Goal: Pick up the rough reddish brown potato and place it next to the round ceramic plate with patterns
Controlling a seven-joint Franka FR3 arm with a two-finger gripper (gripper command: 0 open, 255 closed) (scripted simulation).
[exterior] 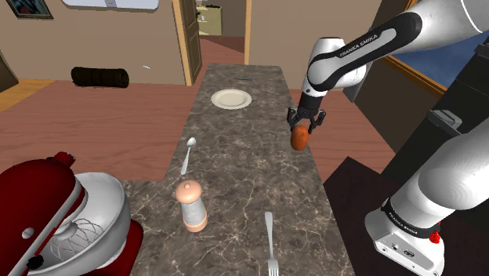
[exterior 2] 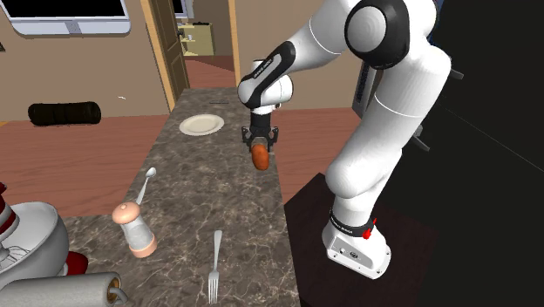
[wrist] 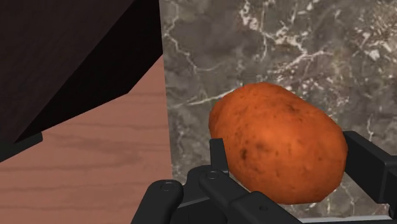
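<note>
Potato [exterior: 299, 139], rough and reddish brown, clamped between both fingers [wrist: 372, 162] of the black gripper [exterior: 305, 125], drawn in to the potato's width and pressing its two sides. Held in the air above the marbled grey countertop [exterior: 235, 161], clear of the surface, well apart from the round pale plate [exterior: 231, 99] and nearer the stand than the plate (over the counter's edge by the wooden floor, going by the wrist view). Farther from the plate: spoon [exterior: 189, 153], then an upright pink-capped grinder [exterior: 191, 205] and a fork [exterior: 271, 243].
</note>
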